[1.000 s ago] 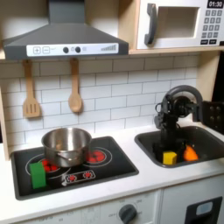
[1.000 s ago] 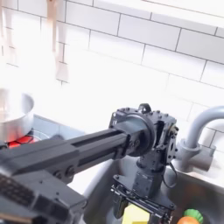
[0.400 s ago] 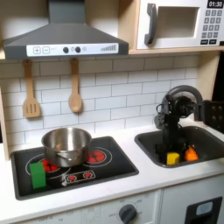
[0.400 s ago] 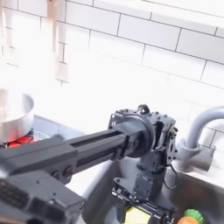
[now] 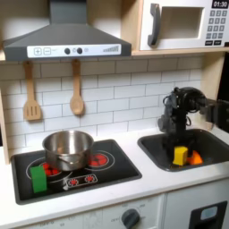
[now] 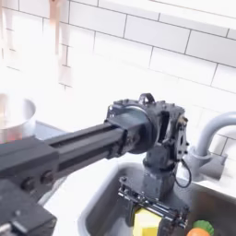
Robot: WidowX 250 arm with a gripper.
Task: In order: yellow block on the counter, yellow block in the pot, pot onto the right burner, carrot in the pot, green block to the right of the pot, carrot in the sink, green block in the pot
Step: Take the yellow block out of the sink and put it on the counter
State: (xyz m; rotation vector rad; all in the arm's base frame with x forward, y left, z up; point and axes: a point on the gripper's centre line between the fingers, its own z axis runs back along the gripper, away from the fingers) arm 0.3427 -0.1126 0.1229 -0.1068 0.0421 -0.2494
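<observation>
Lifted slightly since a second ago, my pincer (image 6: 150, 214) is clenched on the yellow block (image 5: 181, 155), raising it above the sink (image 5: 154, 148) floor beside the carrot (image 5: 194, 158) so I can carry it to the surface (image 5: 134, 192).

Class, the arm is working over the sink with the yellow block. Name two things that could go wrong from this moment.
1. The yellow block sits right beside the carrot in the sink, so the gripper may nudge or catch the carrot.
2. The faucet curves close to the arm; lifting could bump it.
</observation>
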